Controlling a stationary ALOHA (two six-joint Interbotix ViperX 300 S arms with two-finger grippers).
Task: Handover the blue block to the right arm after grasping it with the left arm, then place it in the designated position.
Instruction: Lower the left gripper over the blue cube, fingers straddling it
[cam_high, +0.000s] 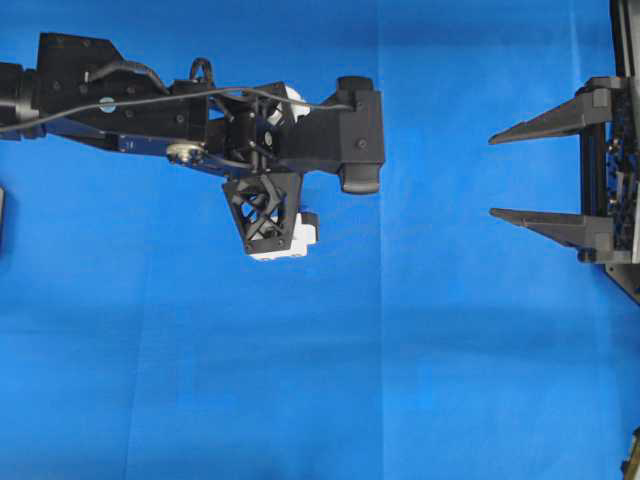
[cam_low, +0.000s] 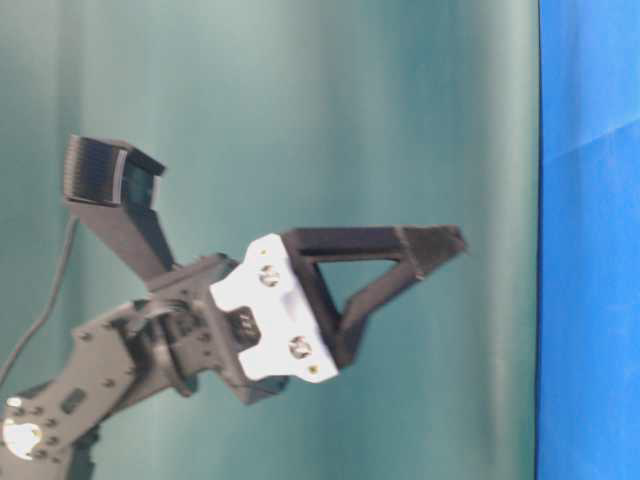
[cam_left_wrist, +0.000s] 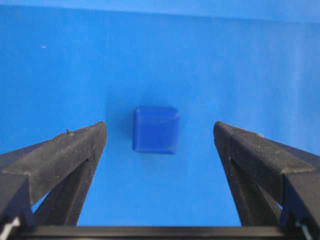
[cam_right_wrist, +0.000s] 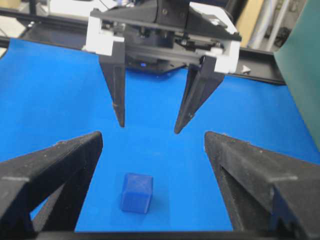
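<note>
The blue block (cam_left_wrist: 156, 130) lies on the blue cloth, seen from above between my left gripper's fingers (cam_left_wrist: 75, 155). My left gripper (cam_right_wrist: 149, 128), with white brackets, points down at the cloth and is open and empty, its tips above the block. In the overhead view the left gripper (cam_high: 358, 132) covers the block. My right gripper (cam_high: 495, 176) is open and empty at the right edge, pointing left. In the right wrist view the block (cam_right_wrist: 136, 192) sits low between the right gripper's (cam_right_wrist: 152, 136) spread fingers, to the left of their middle.
The blue cloth (cam_high: 420, 350) covers the whole table. The table-level view shows the left gripper (cam_low: 440, 245) in front of a green backdrop (cam_low: 300, 100). A black frame (cam_right_wrist: 260, 75) runs along the table's far edge behind the left arm.
</note>
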